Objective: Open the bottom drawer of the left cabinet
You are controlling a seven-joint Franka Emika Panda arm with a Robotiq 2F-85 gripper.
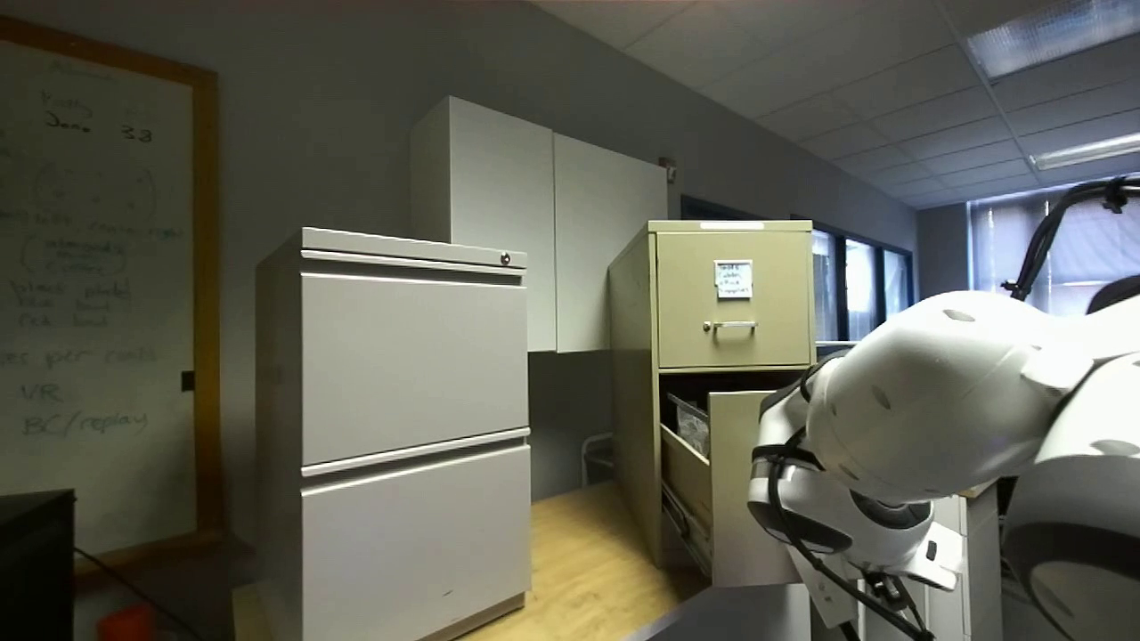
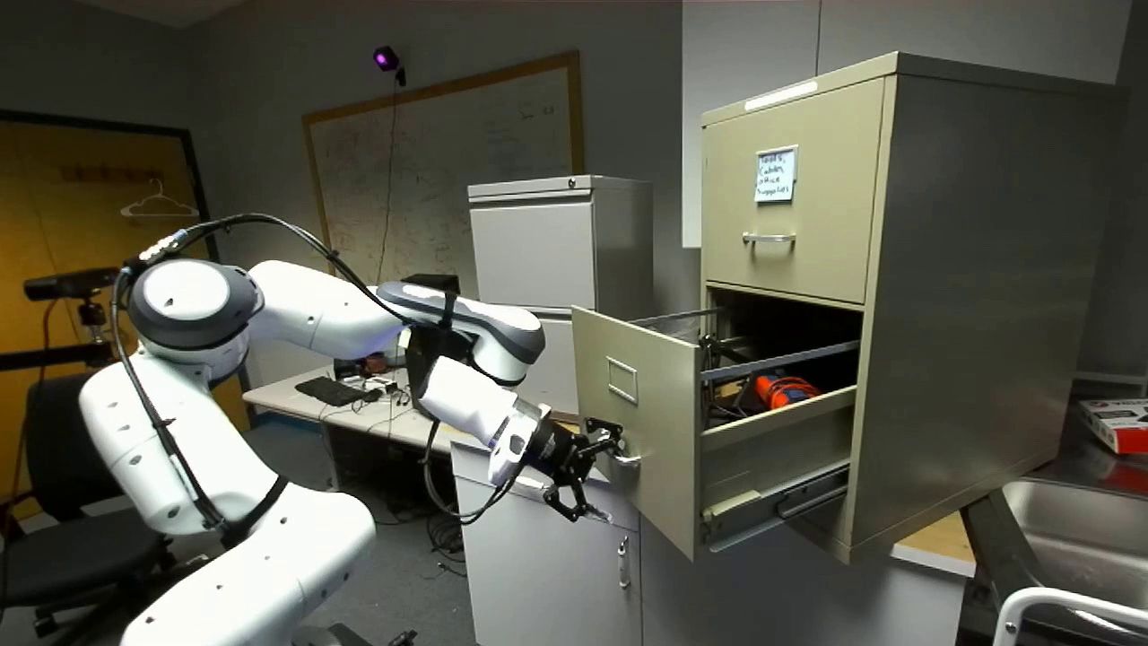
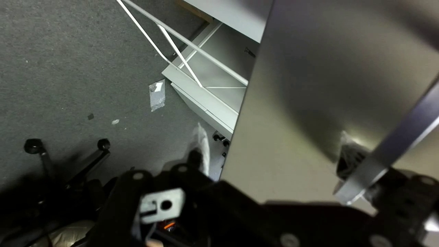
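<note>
Holds a black two-fingered metal gripper spread wide at a silver metal bar handle, with one finger passing behind the bar in the wrist view and the opposite one well apart. Cannot tell contact from mere nearness there. Shows, just behind the handle, the deep beige metal bottom drawer with a flat rectangular front, projecting well out past the front edge of the light wooden desk. Carries in it a partly hidden orange-red item and a clear plastic bag. Runs back into the tall narrow beige-tan metal filing cabinet, upright near the desk corner beside a steel sink. Has, above the opening, a closed upper drawer with a handwritten white card. Reaches the handle from in front of the desk's front edge with a white robot arm. Has, toward the desk's opposite edge, a light-grey two-panel cabinet, closed and well apart from the beige-tan one. Shows on the wall white cupboards and a wood-framed whiteboard.
</note>
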